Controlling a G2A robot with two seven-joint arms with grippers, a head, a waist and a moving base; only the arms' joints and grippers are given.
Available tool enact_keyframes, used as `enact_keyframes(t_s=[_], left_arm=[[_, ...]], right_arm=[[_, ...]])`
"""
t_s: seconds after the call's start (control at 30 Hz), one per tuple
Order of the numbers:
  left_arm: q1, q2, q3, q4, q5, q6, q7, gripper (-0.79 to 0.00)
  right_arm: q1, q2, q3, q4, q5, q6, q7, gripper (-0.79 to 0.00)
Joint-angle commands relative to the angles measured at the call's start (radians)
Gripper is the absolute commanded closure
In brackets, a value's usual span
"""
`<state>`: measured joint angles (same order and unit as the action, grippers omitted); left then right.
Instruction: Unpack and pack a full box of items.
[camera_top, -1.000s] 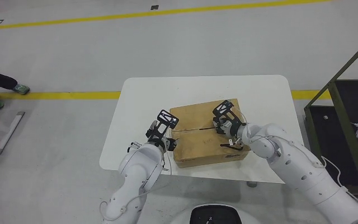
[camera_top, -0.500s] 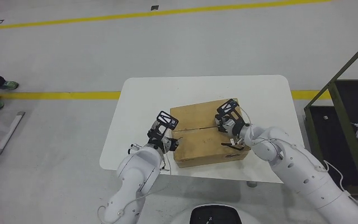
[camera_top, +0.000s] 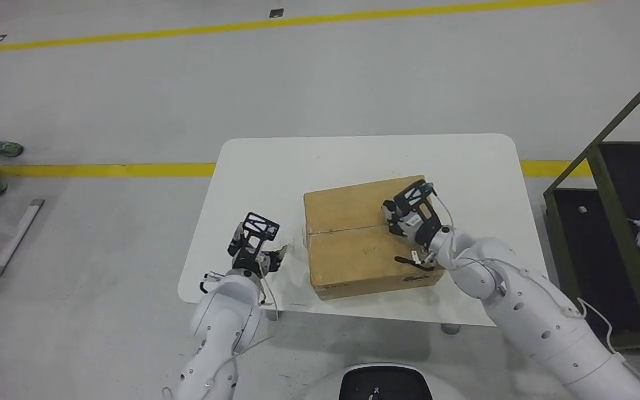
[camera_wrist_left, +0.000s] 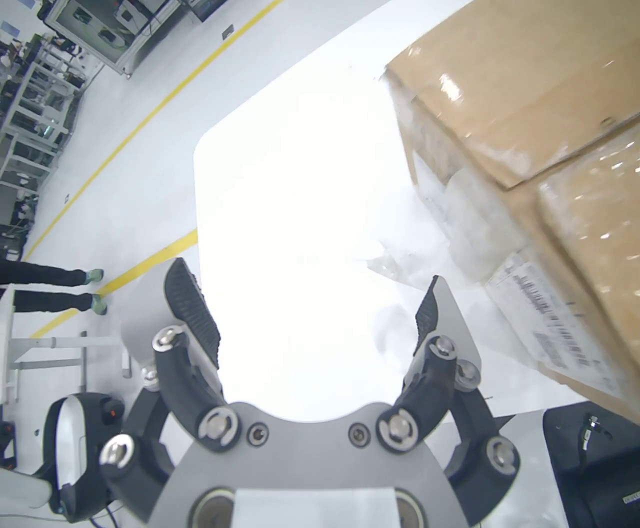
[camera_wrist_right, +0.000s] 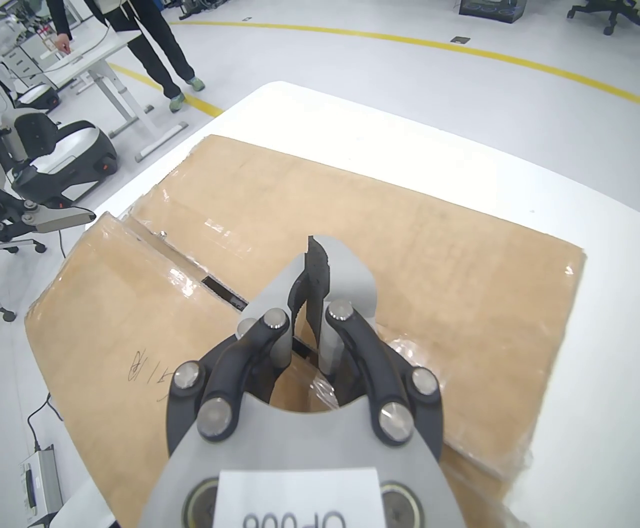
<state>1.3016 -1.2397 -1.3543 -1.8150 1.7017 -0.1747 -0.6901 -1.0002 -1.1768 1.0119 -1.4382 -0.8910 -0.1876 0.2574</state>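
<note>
The left fingers (camera_wrist_left: 192, 310) are spread wide and hold nothing. They sit over the bare bench (camera_top: 260, 170), just left of the box (camera_top: 345, 208) and apart from it. The box is brown cardboard, and its two top flaps are closed along a middle seam (camera_top: 345, 233) with a narrow dark gap. Shiny clear tape covers much of the top and sides. A white barcode label (camera_wrist_left: 545, 320) is stuck on the side facing the left fingers, and a pen scribble (camera_wrist_right: 145, 367) marks the near flap. The box stands right of the bench's middle, with its near side close to the front edge. There is open bench to the left of the box, behind it, and in a narrower strip on the right. The right fingers (camera_wrist_right: 316, 265) are pressed together with nothing between them, over the box top by the seam, towards its right end.
</note>
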Motion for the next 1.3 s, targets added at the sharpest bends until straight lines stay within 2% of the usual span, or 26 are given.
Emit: enact_keyframes(t_s=[0.0, 0.13, 0.37, 0.63, 0.77, 0.97, 1.27], left_arm=[[-0.002, 0.0, 0.005, 0.039, 0.005, -0.011, 0.023, -0.785], [-0.016, -0.003, 0.04, 0.11, 0.013, -0.038, 0.057, -0.785], [-0.059, -0.02, 0.104, 0.199, -0.037, -0.001, 0.107, -0.785], [-0.114, -0.037, 0.133, 0.262, -0.106, 0.052, 0.15, -0.785], [-0.122, -0.043, 0.128, 0.261, -0.156, 0.088, 0.165, -0.785], [-0.104, -0.046, 0.085, 0.247, -0.28, 0.092, 0.226, -0.785], [-0.082, -0.045, 0.033, 0.187, -0.389, 0.106, 0.223, -0.785]], right_arm=[[0.004, -0.004, -0.005, 0.008, -0.001, 0.002, -0.004, 0.0], [0.013, -0.01, -0.009, 0.021, -0.004, 0.005, -0.008, 0.0], [0.013, -0.014, 0.004, 0.031, -0.011, 0.01, -0.006, 0.0], [0.008, -0.019, 0.015, 0.024, -0.014, 0.009, 0.002, 0.0], [0.008, -0.023, 0.012, 0.023, -0.014, 0.008, 0.003, 0.0], [0.009, -0.029, 0.012, 0.032, -0.013, 0.005, 0.0, 0.0], [0.011, -0.039, 0.012, 0.043, -0.008, 0.003, -0.005, 0.0]])
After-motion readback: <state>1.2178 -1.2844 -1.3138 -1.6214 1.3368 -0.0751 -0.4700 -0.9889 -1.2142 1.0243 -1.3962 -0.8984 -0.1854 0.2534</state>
